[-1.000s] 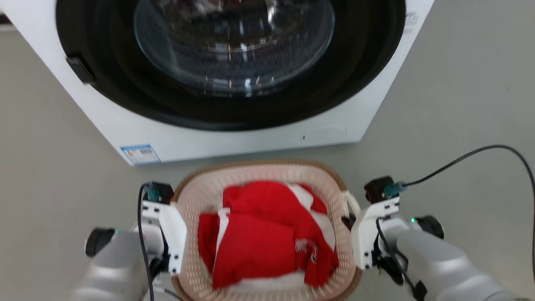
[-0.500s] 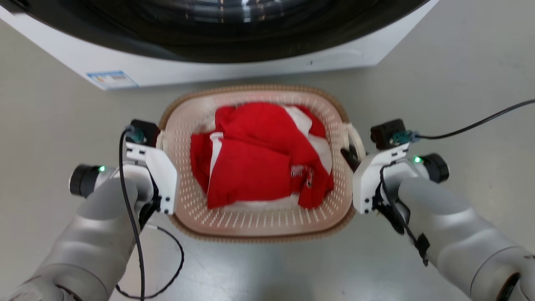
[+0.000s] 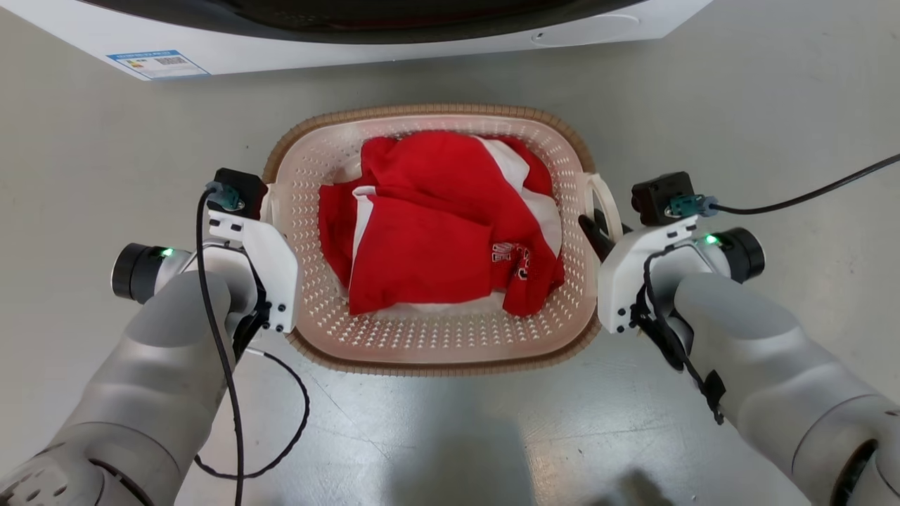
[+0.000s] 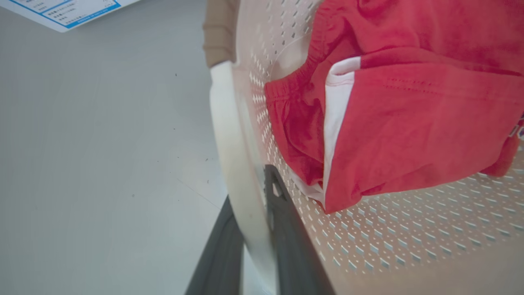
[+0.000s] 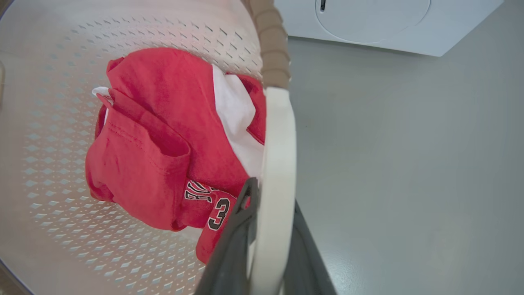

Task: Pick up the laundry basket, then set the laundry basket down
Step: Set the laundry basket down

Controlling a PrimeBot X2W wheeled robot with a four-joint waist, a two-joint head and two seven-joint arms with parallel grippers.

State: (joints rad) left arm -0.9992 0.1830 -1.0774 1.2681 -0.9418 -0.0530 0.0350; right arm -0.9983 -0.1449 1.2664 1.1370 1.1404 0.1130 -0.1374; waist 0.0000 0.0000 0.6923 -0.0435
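Note:
The laundry basket [image 3: 430,112], cream perforated plastic with a brown woven-look rim, sits in the middle of the head view in front of the washer, over the grey floor. Red and white clothes [image 3: 436,232] lie inside it. My left gripper [image 4: 254,192] is shut on the basket's white left loop handle [image 4: 229,135], one dark finger on each side of it. My right gripper [image 5: 272,200] is likewise shut on the right loop handle [image 5: 278,143]. In the head view its dark fingers [image 3: 596,235] sit beside that handle [image 3: 606,200]. Whether the basket touches the floor cannot be told.
The white washer's base [image 3: 619,28] with a blue-edged label [image 3: 158,63] runs along the top of the head view. A black cable [image 3: 808,193] trails from my right wrist across the floor, and another [image 3: 281,450] loops under my left forearm. Grey floor surrounds the basket.
The head camera has tipped downward, so the washer door slid off the top. Both grippers keep hold of the handles. The gap between basket and washer looks wider.

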